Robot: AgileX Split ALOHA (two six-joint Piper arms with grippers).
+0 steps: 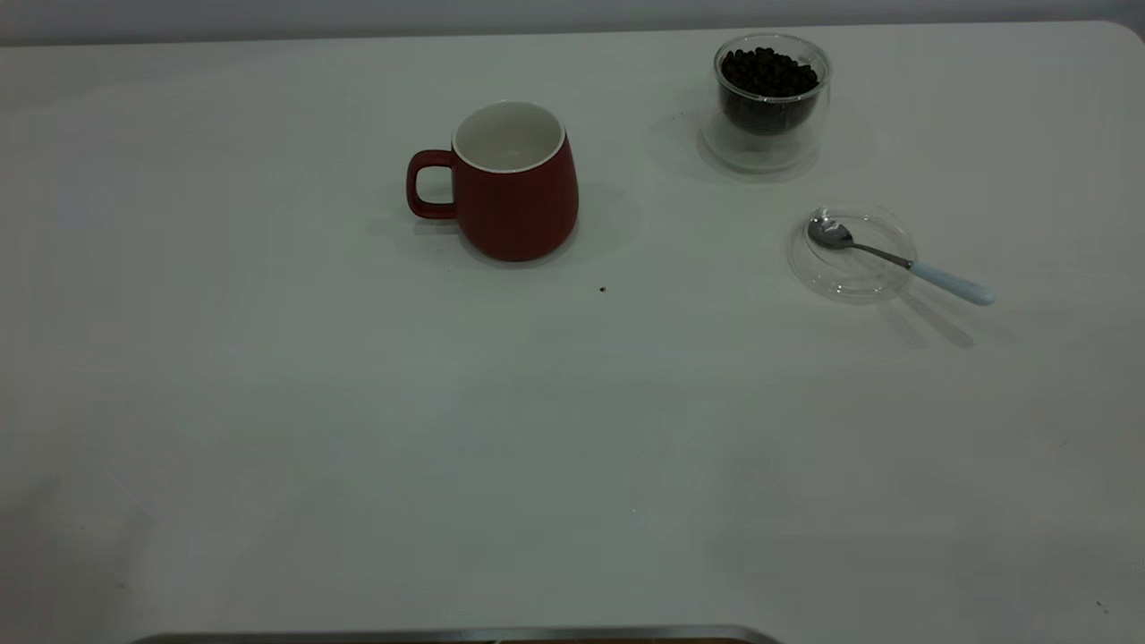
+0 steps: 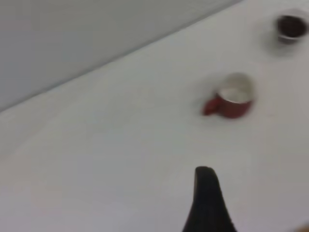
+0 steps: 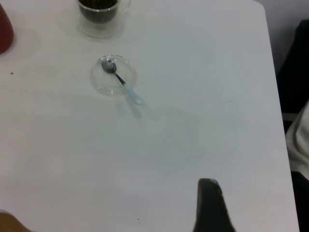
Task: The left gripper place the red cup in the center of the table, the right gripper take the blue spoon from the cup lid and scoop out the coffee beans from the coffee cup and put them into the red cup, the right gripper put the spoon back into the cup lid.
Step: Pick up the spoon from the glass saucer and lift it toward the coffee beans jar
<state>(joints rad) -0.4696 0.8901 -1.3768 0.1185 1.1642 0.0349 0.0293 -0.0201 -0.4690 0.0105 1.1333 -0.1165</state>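
Note:
The red cup (image 1: 514, 192) stands upright and empty on the white table, its handle toward the left arm's side; the left wrist view shows the cup (image 2: 231, 102) far off. To its right a glass coffee cup (image 1: 769, 98) holds dark coffee beans (image 1: 769, 73). Nearer, the clear cup lid (image 1: 852, 252) lies flat with the spoon (image 1: 899, 261) in it, metal bowl on the lid and pale blue handle (image 1: 953, 283) sticking out over the rim. Neither gripper appears in the exterior view. A dark part of my left gripper (image 2: 207, 203) and of my right gripper (image 3: 210, 208) shows, each well away from the objects.
A small dark speck (image 1: 602, 289) lies on the table (image 1: 358, 429) in front of the red cup. The table's right edge (image 3: 277, 121) runs close to the right arm, with dark shapes beyond it. A metal strip (image 1: 447, 636) borders the near side.

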